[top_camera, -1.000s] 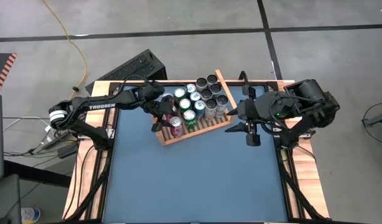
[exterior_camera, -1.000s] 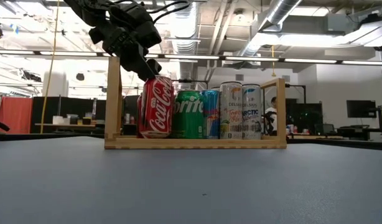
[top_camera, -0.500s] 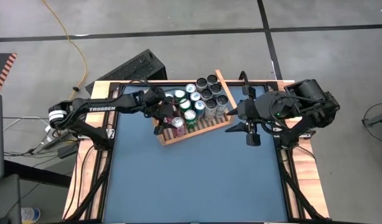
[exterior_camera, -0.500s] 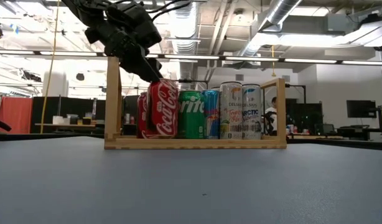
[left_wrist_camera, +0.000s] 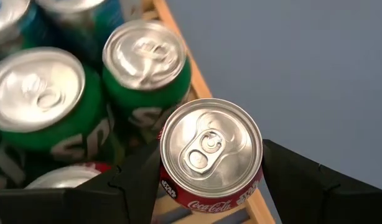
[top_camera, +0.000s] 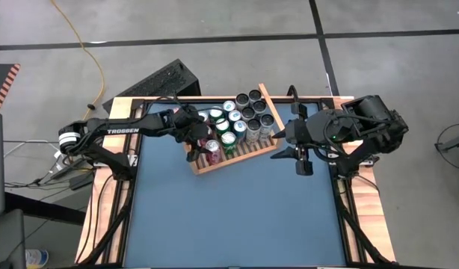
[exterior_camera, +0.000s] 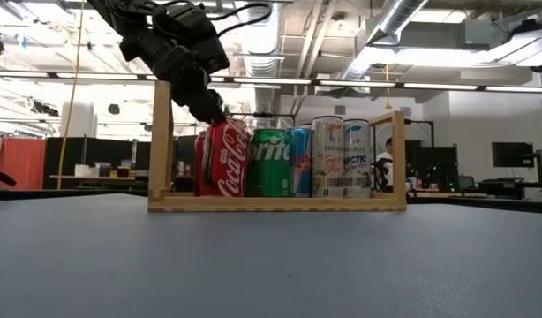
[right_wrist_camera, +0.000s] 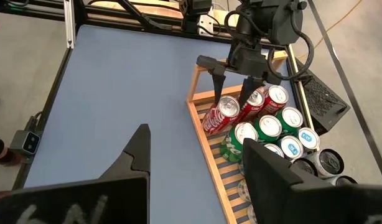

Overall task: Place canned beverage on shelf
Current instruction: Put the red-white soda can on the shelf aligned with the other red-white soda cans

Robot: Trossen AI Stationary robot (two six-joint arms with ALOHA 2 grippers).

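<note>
on the blue worktop [top_camera: 237,217] the wooden shelf [top_camera: 237,157] sits at twelve o'clock, the idle right hand [top_camera: 300,157] spread at its three o'clock, while the left hand [top_camera: 202,139] grips the tilted red coca-cola can [exterior_camera: 225,159] to seat it beside the green cans [exterior_camera: 269,162].

red can with white script [exterior_camera: 225,160] showing | green can [exterior_camera: 268,162] glinting beside it | light-brown slatted shelf [top_camera: 237,155] sitting on blue table [top_camera: 237,217]

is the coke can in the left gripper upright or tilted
Tilted. In the low view the Coca-Cola can leans beside the upright Sprite can in the shelf, with the left gripper around its top.
</note>
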